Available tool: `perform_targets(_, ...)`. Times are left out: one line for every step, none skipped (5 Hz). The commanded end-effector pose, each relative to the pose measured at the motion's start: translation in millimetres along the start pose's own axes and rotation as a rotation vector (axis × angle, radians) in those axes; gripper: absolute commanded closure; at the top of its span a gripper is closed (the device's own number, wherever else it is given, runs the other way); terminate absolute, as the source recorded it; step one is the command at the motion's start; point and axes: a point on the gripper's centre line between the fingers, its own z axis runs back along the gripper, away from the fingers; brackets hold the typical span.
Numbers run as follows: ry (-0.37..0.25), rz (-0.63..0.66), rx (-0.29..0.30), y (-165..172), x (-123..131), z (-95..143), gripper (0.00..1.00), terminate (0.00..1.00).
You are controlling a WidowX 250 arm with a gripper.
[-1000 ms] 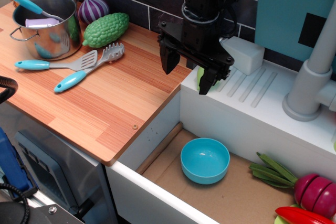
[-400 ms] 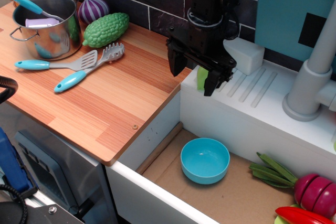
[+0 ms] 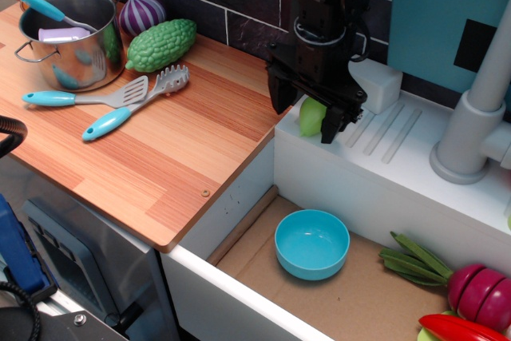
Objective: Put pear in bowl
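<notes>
Two black fingers of gripper spread wide, straddling pear — nothing clamped. Pear sits on white sink ledge, at corner beside wooden counter. Bowl down below in sink basin — well apart from pear, nothing inside.

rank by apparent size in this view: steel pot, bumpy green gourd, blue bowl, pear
1. steel pot
2. bumpy green gourd and blue bowl: look about alike, not ranked
3. pear, partly hidden by the gripper
</notes>
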Motion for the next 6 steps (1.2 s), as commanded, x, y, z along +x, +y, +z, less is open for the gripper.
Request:
perform_targets(-0.036,0.009,0.024,4,12,9,1.0,0.0)
perform_targets(-0.02,0.033,0.03,1,6,16,1.0,0.0)
perform_targets(0.033,0.068,0.01,-11,-4,32,1.0,0.0)
perform_targets(0.064,0.119,0.008,-31,-19,38,1.0,0.0)
perform_targets(0.078,0.125,-0.004,-43,-32,34,1.0,0.0)
perform_targets(0.069,0.124,-0.01,-48,-38,31,1.0,0.0)
